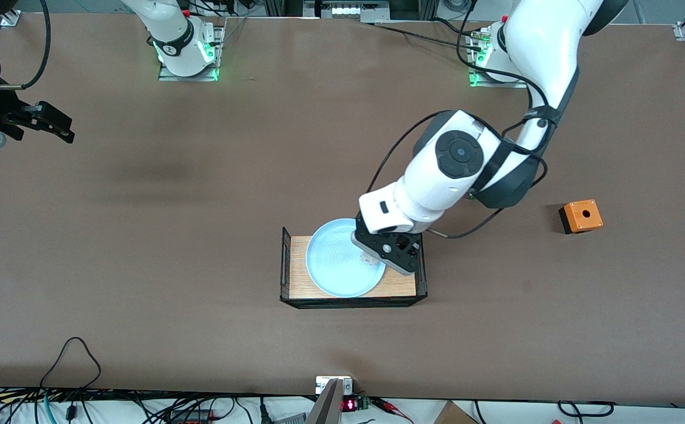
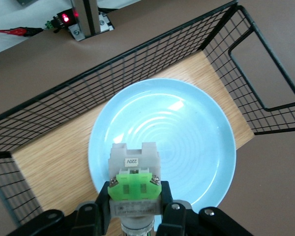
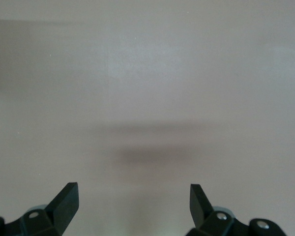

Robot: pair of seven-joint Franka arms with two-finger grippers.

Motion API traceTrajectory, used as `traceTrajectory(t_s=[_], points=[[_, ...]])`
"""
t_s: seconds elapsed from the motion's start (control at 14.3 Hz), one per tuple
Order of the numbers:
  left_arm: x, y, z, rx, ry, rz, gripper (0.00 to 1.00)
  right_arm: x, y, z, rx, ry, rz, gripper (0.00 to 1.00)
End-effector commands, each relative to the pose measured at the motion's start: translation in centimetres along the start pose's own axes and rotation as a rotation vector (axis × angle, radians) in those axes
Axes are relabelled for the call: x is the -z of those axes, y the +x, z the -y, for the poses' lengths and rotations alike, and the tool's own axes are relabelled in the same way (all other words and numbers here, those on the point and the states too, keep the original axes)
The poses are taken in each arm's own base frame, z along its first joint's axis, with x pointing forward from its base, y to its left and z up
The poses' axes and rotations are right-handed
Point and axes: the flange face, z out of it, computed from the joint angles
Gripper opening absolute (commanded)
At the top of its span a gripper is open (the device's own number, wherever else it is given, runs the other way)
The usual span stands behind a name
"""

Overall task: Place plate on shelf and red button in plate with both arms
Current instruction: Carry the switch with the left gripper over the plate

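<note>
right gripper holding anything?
No. The right gripper has its fingers spread apart with only bare table showing between them.

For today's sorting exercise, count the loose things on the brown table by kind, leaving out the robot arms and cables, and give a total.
Pale light-blue round plates: 1, plate, lying in the basket
Push-button switches with green block: 1, red button, held by the left gripper over the plate
Black wire baskets with wooden floor: 1, basket
Orange boxes with a hole: 1, box
Total: 4
</note>
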Motion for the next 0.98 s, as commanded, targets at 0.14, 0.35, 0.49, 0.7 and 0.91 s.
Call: traceTrajectory(t_s=[0.14,0.35,0.49,0.7,0.91], points=[[-3.9,0.7,-0.3,0.008,-0.019,-0.057,0.15,1.2,-0.2,-0.2,-0.005,0.015,0.008,1.0],[-5.3,0.4,0.0,0.009,-0.021,-0.042,0.15,1.2,-0.2,-0.4,-0.003,0.016,0.008,1.0],[-5.9,0.3,0.1,0.008,-0.021,-0.035,0.16,1.1,-0.2,-0.4,0.006,0.016,0.01,1.0],[-6.3,0.3,0.7,0.014,-0.023,-0.043,0.54,1.1,-0.2,-0.4,0.003,0.016,0.01,1.0],[-5.2,0.6,0.8,0.023,-0.02,-0.058,1.0,1.1,-0.2,-0.4,0.004,0.016,0.01,1.0]])
